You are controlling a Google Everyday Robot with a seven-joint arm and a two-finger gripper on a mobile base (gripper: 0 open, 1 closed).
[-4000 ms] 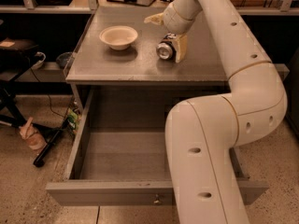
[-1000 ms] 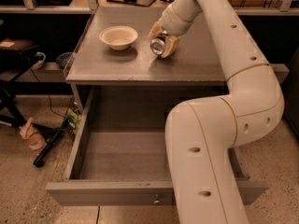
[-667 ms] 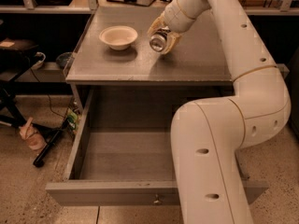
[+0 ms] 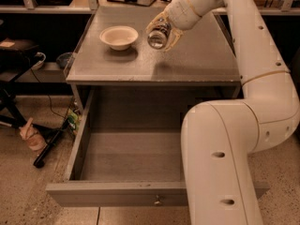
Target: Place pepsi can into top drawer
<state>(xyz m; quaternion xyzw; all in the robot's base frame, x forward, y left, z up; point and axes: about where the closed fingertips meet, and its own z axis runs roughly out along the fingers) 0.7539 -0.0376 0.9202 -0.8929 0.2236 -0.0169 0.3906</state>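
You're in the carry step. The gripper [image 4: 162, 32] sits at the back of the tabletop [image 4: 206, 60], just right of the white bowl [image 4: 119, 36], and its fingers [image 4: 174, 36] are clamped on the pepsi can [image 4: 157, 37]. The can is tilted, one silver end facing down and toward the camera. It hangs in the air above the tabletop, and the dark shadow on the surface below it suggests it is clear of the top rather than resting on it. It is apart from the bowl, though not by much.

The top drawer [image 4: 126, 156] is pulled fully out below the tabletop's front edge, its floor bare and its front panel with the small knob [image 4: 157, 200] nearest the camera. So the grasp looks done and the placing is not.

The next move calls for bringing the can forward past the tabletop's front edge, then down into the open drawer — don't sweep left, where the bowl stands. Your own arm [image 4: 220, 163] covers the drawer's right side, so the visible left and middle of the floor make the safer target. Lower the can close to the floor before the fingers let go — a tilted can is likely to roll.
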